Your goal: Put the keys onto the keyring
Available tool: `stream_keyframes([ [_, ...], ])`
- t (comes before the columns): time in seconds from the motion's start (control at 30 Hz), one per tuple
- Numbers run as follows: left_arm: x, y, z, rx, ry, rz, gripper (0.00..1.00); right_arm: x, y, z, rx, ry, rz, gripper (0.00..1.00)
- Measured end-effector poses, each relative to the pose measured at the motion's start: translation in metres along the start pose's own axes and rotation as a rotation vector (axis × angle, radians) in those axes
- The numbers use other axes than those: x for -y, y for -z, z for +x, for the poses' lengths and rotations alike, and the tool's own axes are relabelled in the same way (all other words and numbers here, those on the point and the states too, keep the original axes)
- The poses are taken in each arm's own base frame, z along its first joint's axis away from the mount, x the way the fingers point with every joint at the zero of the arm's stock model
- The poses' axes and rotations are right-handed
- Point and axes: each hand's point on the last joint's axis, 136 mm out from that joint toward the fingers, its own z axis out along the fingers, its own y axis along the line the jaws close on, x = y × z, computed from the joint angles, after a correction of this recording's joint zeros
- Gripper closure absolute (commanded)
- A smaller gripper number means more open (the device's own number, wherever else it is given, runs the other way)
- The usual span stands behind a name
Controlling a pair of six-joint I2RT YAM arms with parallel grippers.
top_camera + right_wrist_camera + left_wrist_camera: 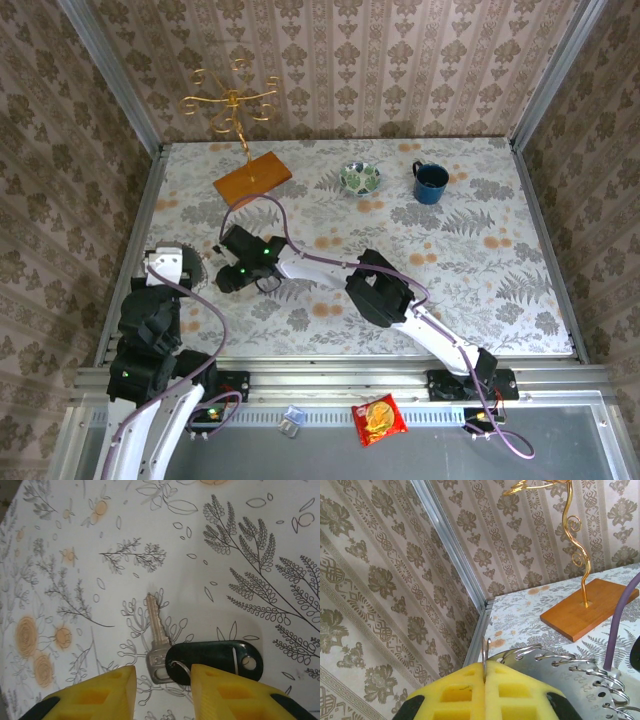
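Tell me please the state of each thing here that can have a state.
left gripper: shut on the keyring
right gripper: open, over the key
key: lying flat, not gripped
mug: upright
bowl: upright
gold stand: upright

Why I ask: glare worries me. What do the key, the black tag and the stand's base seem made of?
The key looks like silvery metal with a dull sheen. The black tag is probably plastic: smooth, with soft highlights. The stand's base looks like wood, orange-brown with a satin surface, though the grain is faint.
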Motion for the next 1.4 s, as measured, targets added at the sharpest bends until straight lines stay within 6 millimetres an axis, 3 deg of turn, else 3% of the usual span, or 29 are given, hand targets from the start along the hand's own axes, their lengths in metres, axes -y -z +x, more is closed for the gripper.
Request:
stream_keyframes([
  [0.33,-0.001,0.001,-0.001,0.006,-0.004,-0.002,1.00,0.001,-0.007,0.005,-0.037,0.003,0.028,0.75],
  [0.63,0.000,0.001,-0.001,0.007,-0.004,0.002,1.00,0.002,-0.006,0.013,-0.073,0.015,0.045,1.00],
  [1.07,0.000,0.001,-0.001,0.008,-0.006,0.004,1.00,-0.001,0.005,0.021,-0.084,-0.013,0.031,1.00],
  [1.13,0.000,0.001,-0.001,0.008,-0.007,0.004,1.00,-0.004,0.011,0.019,-0.073,-0.020,0.027,0.90],
  [1.4,-0.003,0.003,-0.006,0.018,-0.005,0.000,1.00,-0.019,0.018,-0.008,0.007,-0.052,-0.016,0.73],
])
